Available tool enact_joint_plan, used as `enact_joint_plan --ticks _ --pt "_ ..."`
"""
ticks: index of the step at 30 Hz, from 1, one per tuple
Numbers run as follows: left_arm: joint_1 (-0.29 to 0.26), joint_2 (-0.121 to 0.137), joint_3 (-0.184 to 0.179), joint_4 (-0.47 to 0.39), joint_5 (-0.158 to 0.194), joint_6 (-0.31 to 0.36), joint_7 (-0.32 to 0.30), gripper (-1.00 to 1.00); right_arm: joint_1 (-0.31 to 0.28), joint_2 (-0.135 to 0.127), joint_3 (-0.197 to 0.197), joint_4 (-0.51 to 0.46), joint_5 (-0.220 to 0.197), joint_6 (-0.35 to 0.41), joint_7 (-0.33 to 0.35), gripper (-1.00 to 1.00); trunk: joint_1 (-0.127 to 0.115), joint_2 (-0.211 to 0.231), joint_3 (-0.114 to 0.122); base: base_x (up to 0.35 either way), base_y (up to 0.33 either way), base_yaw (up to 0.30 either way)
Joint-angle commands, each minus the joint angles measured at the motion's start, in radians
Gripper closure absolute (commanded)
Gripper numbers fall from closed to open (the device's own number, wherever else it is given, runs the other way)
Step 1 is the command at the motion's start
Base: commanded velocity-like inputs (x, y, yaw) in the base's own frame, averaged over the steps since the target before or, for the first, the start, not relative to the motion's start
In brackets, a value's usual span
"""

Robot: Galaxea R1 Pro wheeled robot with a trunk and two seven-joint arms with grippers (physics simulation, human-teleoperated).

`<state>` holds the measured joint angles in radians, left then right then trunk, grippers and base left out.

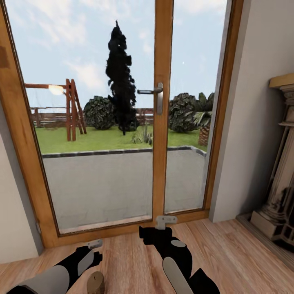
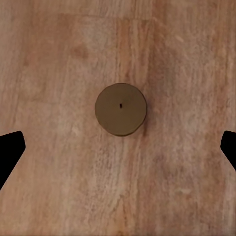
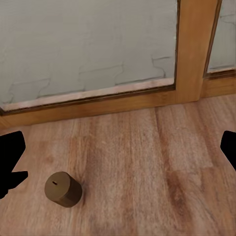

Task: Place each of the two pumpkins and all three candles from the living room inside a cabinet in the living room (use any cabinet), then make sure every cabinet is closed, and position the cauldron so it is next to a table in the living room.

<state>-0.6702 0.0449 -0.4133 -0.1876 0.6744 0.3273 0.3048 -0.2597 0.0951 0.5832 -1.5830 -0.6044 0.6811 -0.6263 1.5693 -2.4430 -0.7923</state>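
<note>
Head view: candle point(image 1: 96, 282), one, upright on the wooden floor point(image 1: 130, 261) before the glazed door point(image 1: 159, 122), just beside the left pincer point(image 1: 94, 245) and nearer it than the right pincer point(image 1: 165, 222). Left wrist view: candle point(image 2: 121, 109) seen end-on, long axis vertical, directly below and centred between the widely parted, empty fingertips point(image 2: 10, 150). Right wrist view: candle point(image 3: 63, 189) off to one side; right pincer spread wide, holding nothing.

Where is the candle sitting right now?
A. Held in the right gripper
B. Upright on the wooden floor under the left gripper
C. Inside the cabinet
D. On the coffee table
B: the candle stands upright on the floor, centred between the left gripper's open fingers.
</note>
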Motion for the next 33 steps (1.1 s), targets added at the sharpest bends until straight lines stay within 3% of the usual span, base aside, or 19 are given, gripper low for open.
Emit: enact_joint_plan --ticks 1,8,33 --pt "0.000 0.001 -0.008 -0.004 0.009 0.005 0.007 -1.00 -0.001 0.000 0.001 -0.001 -0.009 0.002 -0.010 -1.00 0.004 -0.008 -0.004 0.000 0.000 0.000" --pt "0.000 0.001 -0.008 -0.003 0.009 0.005 0.007 -1.00 -0.001 0.000 0.001 -0.001 -0.009 0.002 -0.010 -1.00 0.031 -0.057 -0.026 0.000 0.000 0.000" --pt "0.000 0.000 -0.008 -0.004 0.009 0.005 0.007 -1.00 -0.001 0.000 0.001 -0.001 -0.009 0.002 -0.010 -1.00 0.042 -0.063 -0.123 0.000 0.000 0.000"
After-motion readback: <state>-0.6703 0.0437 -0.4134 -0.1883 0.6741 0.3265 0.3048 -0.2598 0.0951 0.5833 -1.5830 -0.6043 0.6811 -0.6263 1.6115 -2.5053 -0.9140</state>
